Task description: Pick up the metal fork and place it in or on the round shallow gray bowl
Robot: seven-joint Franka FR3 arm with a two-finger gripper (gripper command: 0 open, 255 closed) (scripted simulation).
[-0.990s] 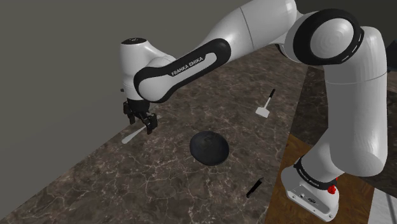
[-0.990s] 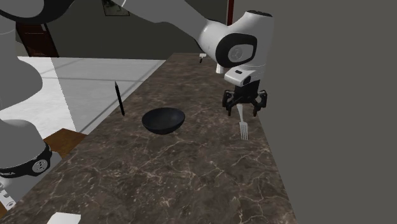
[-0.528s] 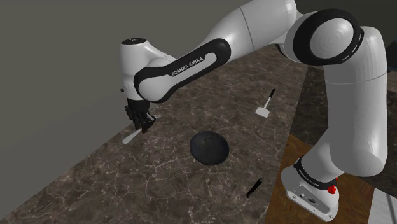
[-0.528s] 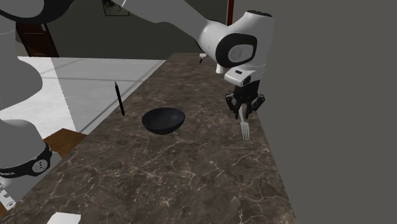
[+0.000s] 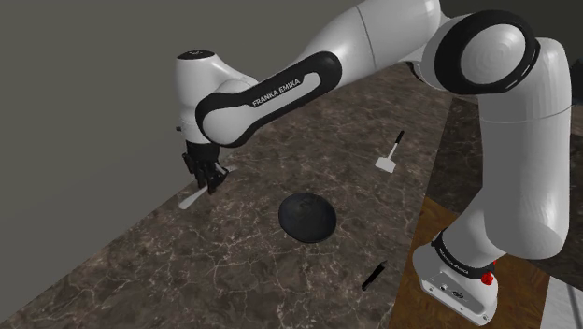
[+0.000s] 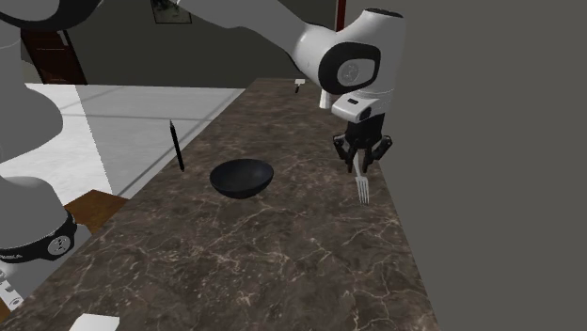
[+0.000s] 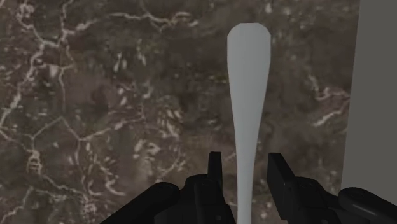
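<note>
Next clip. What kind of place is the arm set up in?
Probably a kitchen counter: a dark marbled worktop against a grey wall, with a fork, a dark shallow bowl and a white spatula-like utensil on it.

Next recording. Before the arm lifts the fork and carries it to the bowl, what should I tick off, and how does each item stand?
1. Claw shut on the fork: ok, it clasps the handle.
2. Grip near the fork's middle: ok, the handle sticks out on one side of the claw and the tines on the other.
3. Fork off the counter: cannot tell, the tines sit low.
4. Bowl upright with nothing in it: ok.
5. Pen out of the route: ok, it lies beyond the bowl.
</note>
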